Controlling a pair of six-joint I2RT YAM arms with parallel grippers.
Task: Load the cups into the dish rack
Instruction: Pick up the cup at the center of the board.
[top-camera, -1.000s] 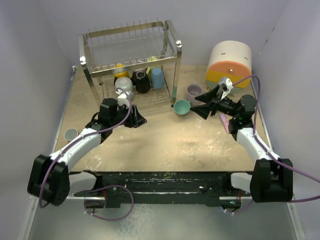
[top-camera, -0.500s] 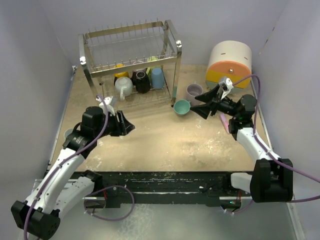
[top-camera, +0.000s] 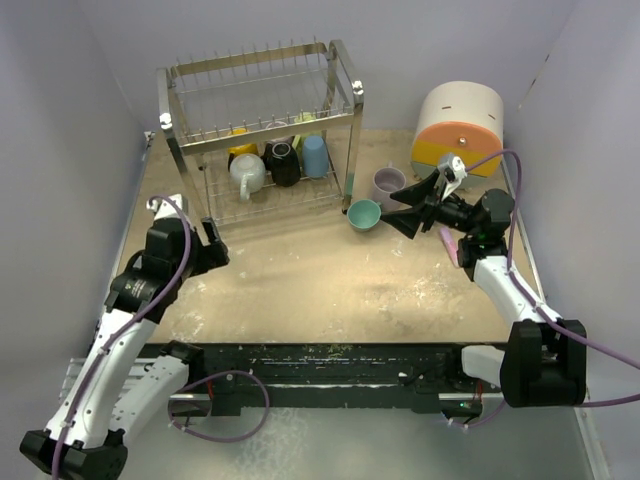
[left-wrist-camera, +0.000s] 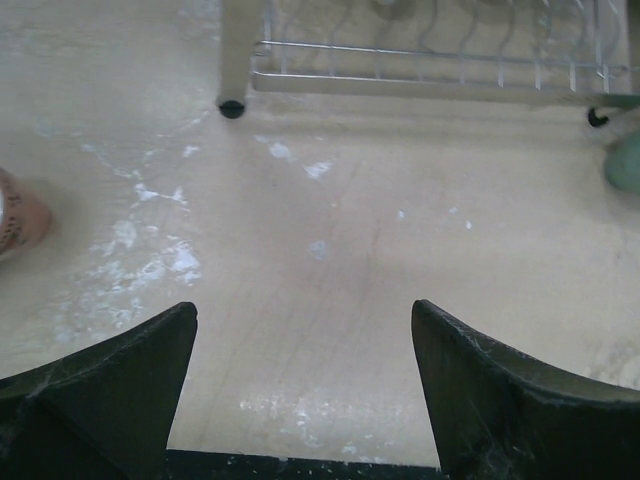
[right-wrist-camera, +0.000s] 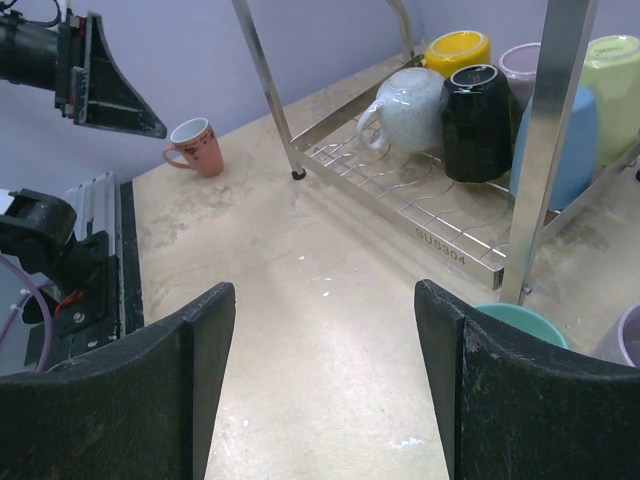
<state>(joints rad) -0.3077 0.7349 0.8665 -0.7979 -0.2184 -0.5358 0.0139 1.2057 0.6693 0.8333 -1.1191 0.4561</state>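
Note:
The chrome dish rack (top-camera: 260, 125) stands at the back left. Its lower tier holds a white speckled mug (top-camera: 247, 175), a black mug (top-camera: 284, 162), a blue mug (top-camera: 315, 155) and a yellow mug (top-camera: 240, 140). A teal cup (top-camera: 364, 214) and a lilac cup (top-camera: 388, 185) stand on the table right of the rack. A pink cup (right-wrist-camera: 195, 147) stands at the left edge, also seen in the left wrist view (left-wrist-camera: 15, 215). My left gripper (top-camera: 215, 247) is open and empty, in front of the rack's left foot (left-wrist-camera: 232, 108). My right gripper (top-camera: 400, 213) is open and empty beside the teal cup (right-wrist-camera: 520, 322).
The round white-orange-yellow drawer unit (top-camera: 458, 125) stands at the back right. A small flat pink bar (top-camera: 450, 243) lies under the right arm. The table's near edge is a black rail (top-camera: 320, 360). Walls close in on both sides.
My left arm has pulled back from the rack's lower tier, up and to the left, leaving the white speckled mug in the rack. The right arm has not moved.

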